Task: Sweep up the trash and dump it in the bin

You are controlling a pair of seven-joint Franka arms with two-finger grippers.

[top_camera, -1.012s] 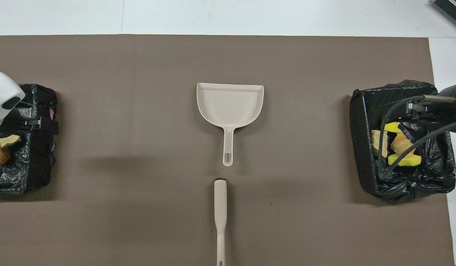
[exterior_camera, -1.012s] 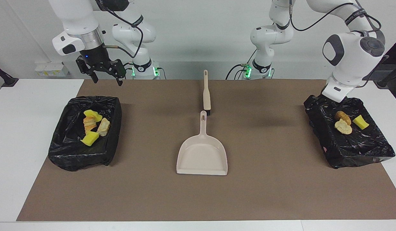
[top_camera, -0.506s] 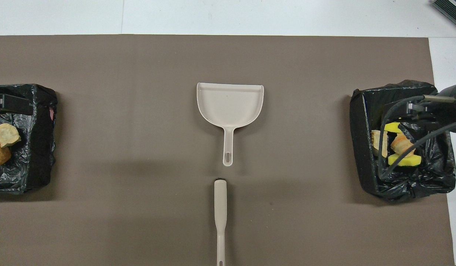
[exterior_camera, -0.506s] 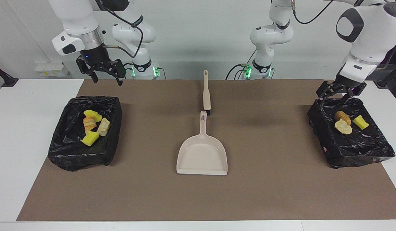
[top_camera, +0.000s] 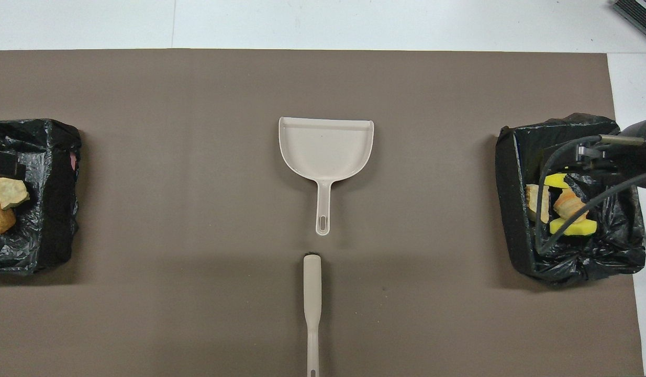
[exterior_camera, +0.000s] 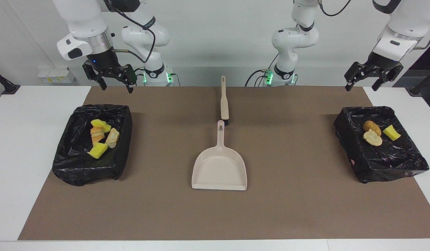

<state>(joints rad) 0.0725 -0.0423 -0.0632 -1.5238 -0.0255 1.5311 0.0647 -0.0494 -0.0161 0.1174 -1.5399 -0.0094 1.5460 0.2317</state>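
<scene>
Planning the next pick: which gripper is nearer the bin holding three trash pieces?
Left. The left gripper hangs open above that bin; the right gripper, also open, is over the other bin.

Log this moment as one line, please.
trash: in both bins | dustpan, brush: mid-mat, untouched | left gripper: open, raised | right gripper: open, raised

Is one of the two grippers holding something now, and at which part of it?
Nothing is held. The left gripper and the right gripper both hang open and empty in the air. The dustpan and brush lie untouched on the mat.
</scene>
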